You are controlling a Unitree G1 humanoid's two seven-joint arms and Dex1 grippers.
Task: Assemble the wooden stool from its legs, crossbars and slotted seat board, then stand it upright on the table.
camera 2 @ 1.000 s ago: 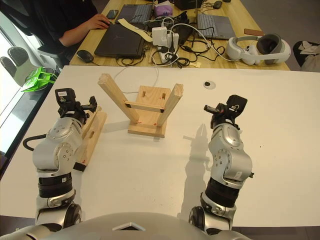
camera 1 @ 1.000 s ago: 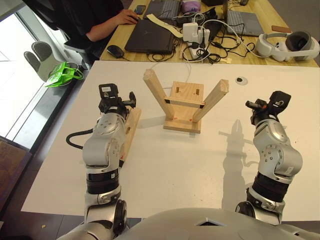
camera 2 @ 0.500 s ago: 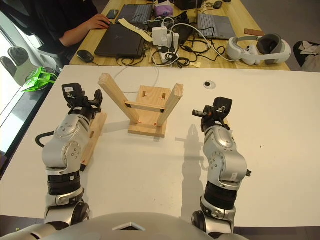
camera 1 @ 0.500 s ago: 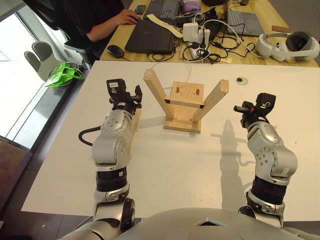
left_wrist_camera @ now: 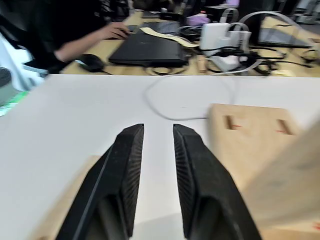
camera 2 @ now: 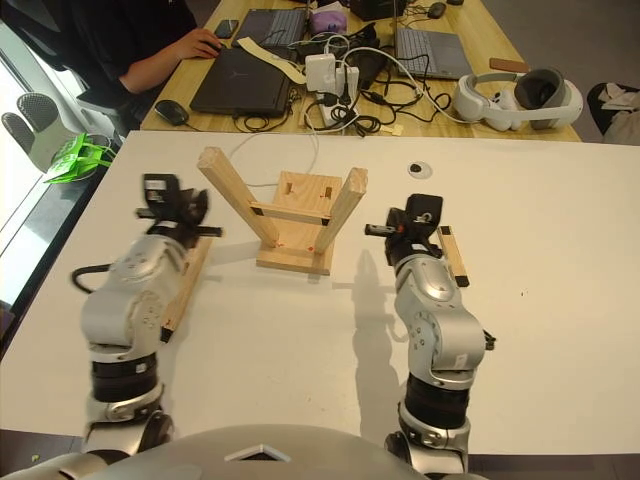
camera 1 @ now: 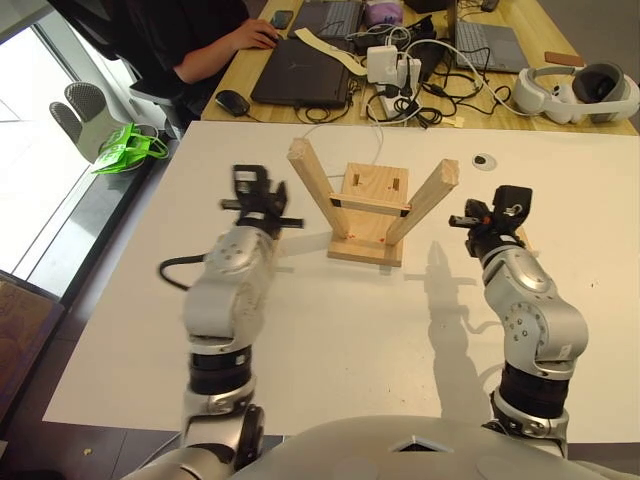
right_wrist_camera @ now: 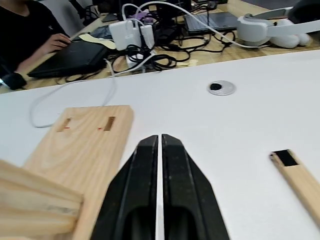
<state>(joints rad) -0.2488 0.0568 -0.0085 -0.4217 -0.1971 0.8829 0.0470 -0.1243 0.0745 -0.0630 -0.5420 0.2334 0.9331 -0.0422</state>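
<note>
The slotted seat board (camera 1: 372,190) lies flat mid-table with two legs (camera 1: 312,185) (camera 1: 428,198) rising from it at a slant, joined by a crossbar (camera 1: 372,205). My left gripper (camera 1: 262,200) hovers just left of the left leg, its fingers (left_wrist_camera: 130,150) a little apart and holding nothing. A loose leg assembly (camera 2: 185,285) lies on the table under that arm. My right gripper (camera 1: 470,218) is just right of the right leg, its fingers (right_wrist_camera: 147,150) pressed together on nothing. A loose crossbar (camera 2: 453,255) with a black end lies beside the right arm.
A white cable (camera 1: 330,130) loops onto the table behind the seat board, and a round grommet (camera 1: 484,160) sits at the back right. Behind the table stands a wooden desk (camera 1: 250,105) with laptops, chargers and a VR headset; a person rests a hand there.
Both arms have moved inward toward the stool parts. The left arm shifted right over the loose leg assembly. The right arm shifted left, uncovering the loose crossbar.
</note>
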